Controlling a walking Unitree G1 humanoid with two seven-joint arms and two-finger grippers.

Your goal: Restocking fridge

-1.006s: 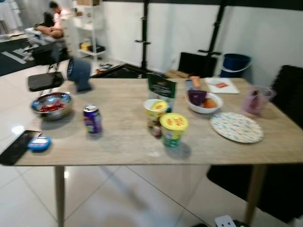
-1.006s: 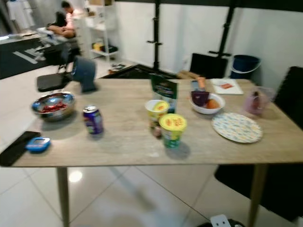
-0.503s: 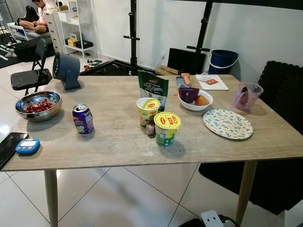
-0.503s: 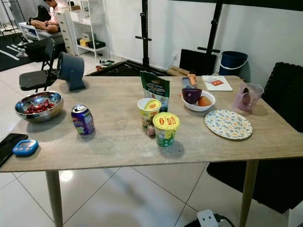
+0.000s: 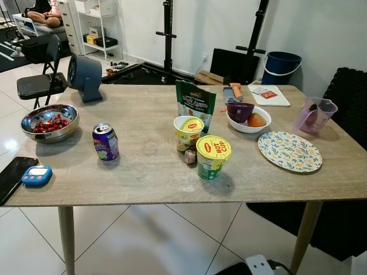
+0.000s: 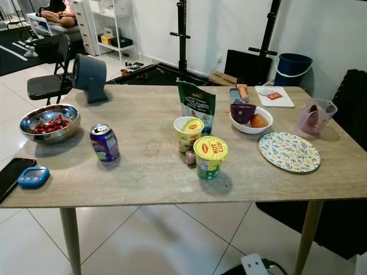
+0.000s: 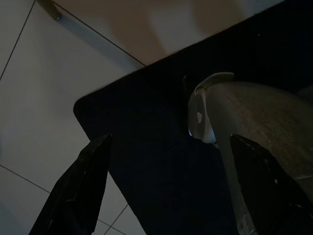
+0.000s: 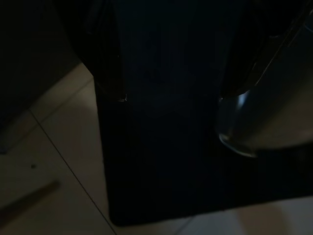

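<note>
The yellow lid of the front cup (image 5: 213,156) reads "HOT CUP" in red; a second yellow-lidded cup (image 5: 188,133) stands just behind it, with a small dark thing (image 5: 190,157) between them that is too small to tell. Behind those stands a green snack bag (image 5: 196,104) whose print is too small to read. A purple drink can (image 5: 106,141) stands upright apart from the cups, near the steel bowl (image 5: 50,122) of red fruit. The white bowl (image 5: 249,117) holds a purple cup and an orange fruit; a flowered plate (image 5: 289,151) lies beside it, and a pink jug (image 5: 315,114) sits near the far corner. A blue timer (image 5: 36,175) and a black phone (image 5: 12,178) lie at the bench (image 5: 143,172) edge, the phone overhanging it. The front strip of bench is bare. The left tool (image 7: 166,196) hangs low over a dark mat and tiled floor, fingers (image 7: 83,186) spread wide and released; the right tool (image 8: 171,93) hangs likewise in shadow, fingers (image 8: 105,54) apart, well below all bench items.
</note>
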